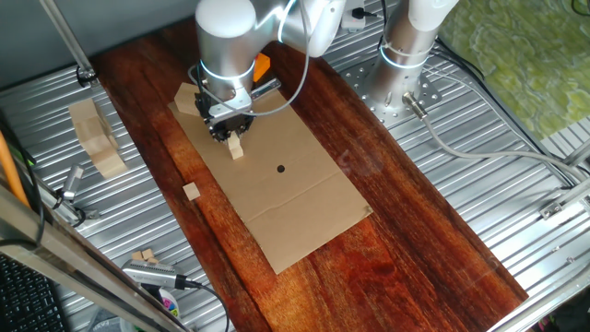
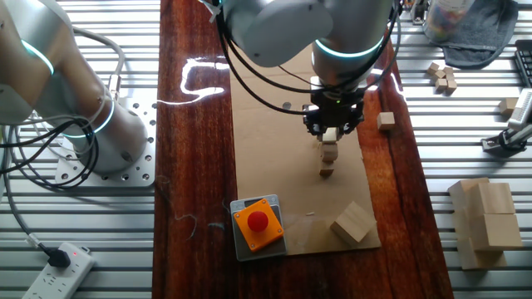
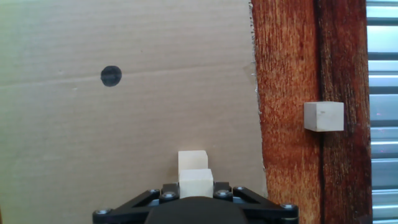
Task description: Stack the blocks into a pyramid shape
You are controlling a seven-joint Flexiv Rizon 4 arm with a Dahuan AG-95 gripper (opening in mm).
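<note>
My gripper [image 1: 227,129] hangs over the cardboard sheet [image 1: 295,203] and is shut on a small pale wooden block [image 3: 196,182], held between the jaws. Just below and ahead of it, another small block [image 3: 192,160] stands on the cardboard; it also shows in one fixed view [image 1: 236,148] and in the other fixed view [image 2: 330,152], with a further small pale block [image 2: 326,172] close above it. A loose block [image 3: 323,116] lies on the dark wood beside the cardboard's edge, also seen in both fixed views [image 1: 191,191] [image 2: 386,121].
A black dot [image 3: 111,75] marks the cardboard. A larger faceted wood chunk [image 2: 352,223] and an orange box with a red button [image 2: 258,223] sit at the cardboard's end. Big wooden slabs [image 1: 95,136] and spare small blocks [image 2: 443,76] lie on the metal grating.
</note>
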